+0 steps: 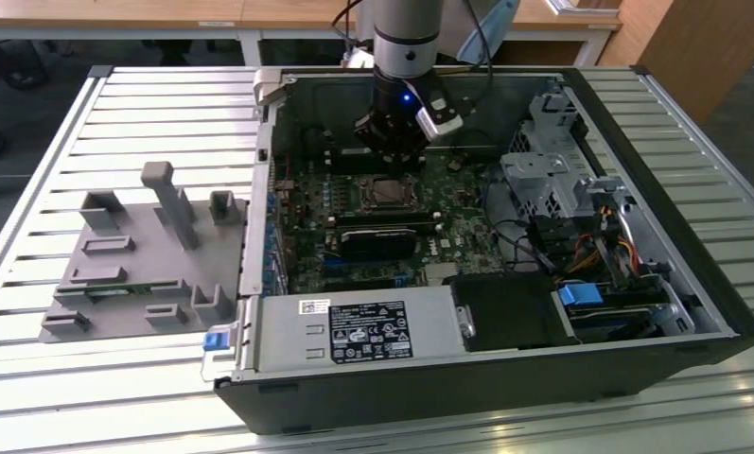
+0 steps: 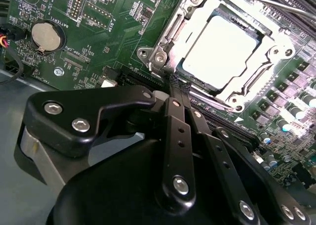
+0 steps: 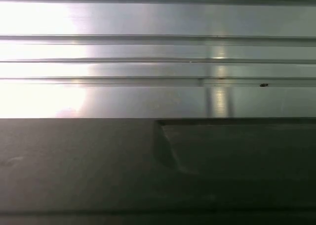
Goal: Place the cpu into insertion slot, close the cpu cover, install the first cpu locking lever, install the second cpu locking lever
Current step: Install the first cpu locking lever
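- Second wrist view: flat square silvery cpu (image 2: 222, 44) lies in the insertion slot (image 2: 190, 71), framed by thin metal cpu cover (image 2: 276, 49), corners set diagonally.
- Black gripper (image 2: 178, 86), fingers pressed together, empty, hovers just beside it.

The exterior view looks down from high up on the open computer case (image 1: 503, 236) lying on a slatted metal table (image 1: 74, 378), arm entering at twelve o'clock. The second wrist view sits close over the gripper (image 2: 178, 84), facing the green motherboard (image 2: 103, 32), which both share. The first wrist view faces ribbed metal slats (image 3: 148, 57) and a dark edge (image 3: 79, 160), very near.
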Robot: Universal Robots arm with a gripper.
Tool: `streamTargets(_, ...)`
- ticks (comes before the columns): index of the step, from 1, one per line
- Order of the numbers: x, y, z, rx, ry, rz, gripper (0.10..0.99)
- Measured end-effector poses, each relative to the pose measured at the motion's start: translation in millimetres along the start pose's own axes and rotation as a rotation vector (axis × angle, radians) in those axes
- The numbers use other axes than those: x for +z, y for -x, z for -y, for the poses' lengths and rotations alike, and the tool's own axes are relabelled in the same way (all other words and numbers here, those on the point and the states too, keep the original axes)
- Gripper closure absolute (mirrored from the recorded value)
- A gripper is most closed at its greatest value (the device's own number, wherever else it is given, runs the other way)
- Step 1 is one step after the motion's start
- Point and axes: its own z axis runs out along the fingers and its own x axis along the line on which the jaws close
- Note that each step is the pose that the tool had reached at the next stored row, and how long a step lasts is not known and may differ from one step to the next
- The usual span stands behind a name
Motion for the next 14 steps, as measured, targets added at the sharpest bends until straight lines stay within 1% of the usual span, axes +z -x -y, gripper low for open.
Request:
streamTargets(3, 1.0, 0.2, -0.1, 0.000, -0.003, 0.0004, 0.980)
streamTargets(5, 1.8, 0.3, -0.1, 0.000, -0.010, 0.0006, 0.980)
streamTargets(6, 2.0, 0.4, -0.1, 0.000, -0.012, 0.0004, 0.980)
streamTargets(10, 2.6, 1.1, -0.7, 0.000, -0.013, -0.0001, 0.980)
streamTargets(14, 3.2, 2.2, -1.0, 0.000, -0.010, -0.0003, 0.980)
